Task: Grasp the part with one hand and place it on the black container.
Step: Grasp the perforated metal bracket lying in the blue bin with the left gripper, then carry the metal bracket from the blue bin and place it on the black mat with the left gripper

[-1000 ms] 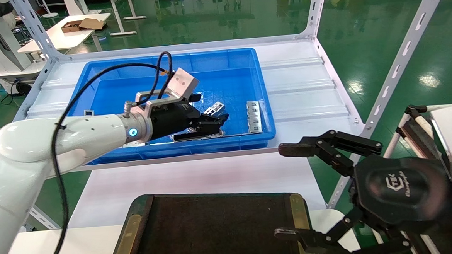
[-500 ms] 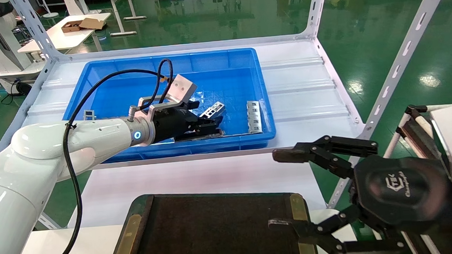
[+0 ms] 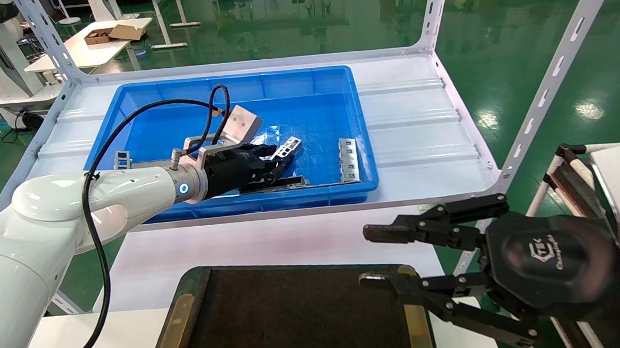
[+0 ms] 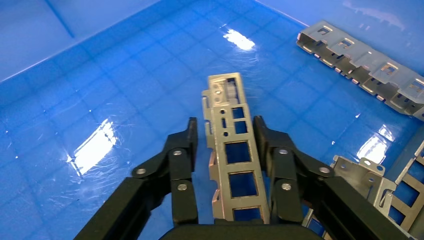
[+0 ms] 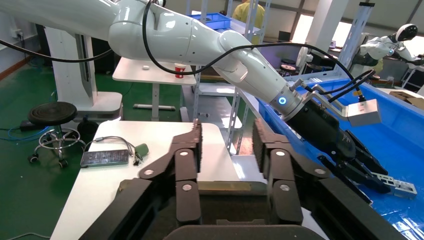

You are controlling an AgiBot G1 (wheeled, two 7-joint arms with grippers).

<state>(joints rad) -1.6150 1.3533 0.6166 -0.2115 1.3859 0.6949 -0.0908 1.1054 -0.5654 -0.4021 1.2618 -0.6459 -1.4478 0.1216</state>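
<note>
Part [image 4: 232, 150] between left pincer's jaws, still on bin [image 3: 142, 106] floor. Grasp step under way; next, carry to tray [image 3: 296, 318]. Right pincer [image 3: 394, 257] half-closed, still closing beside tray.

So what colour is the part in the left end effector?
Silver-grey part, clearest in the left wrist view.

Left pincer [image 3: 277, 165] drawn back and lowered with the part [image 3: 286, 147] between its jaws, right pincer [image 3: 378, 255] narrowed, held in place
</note>
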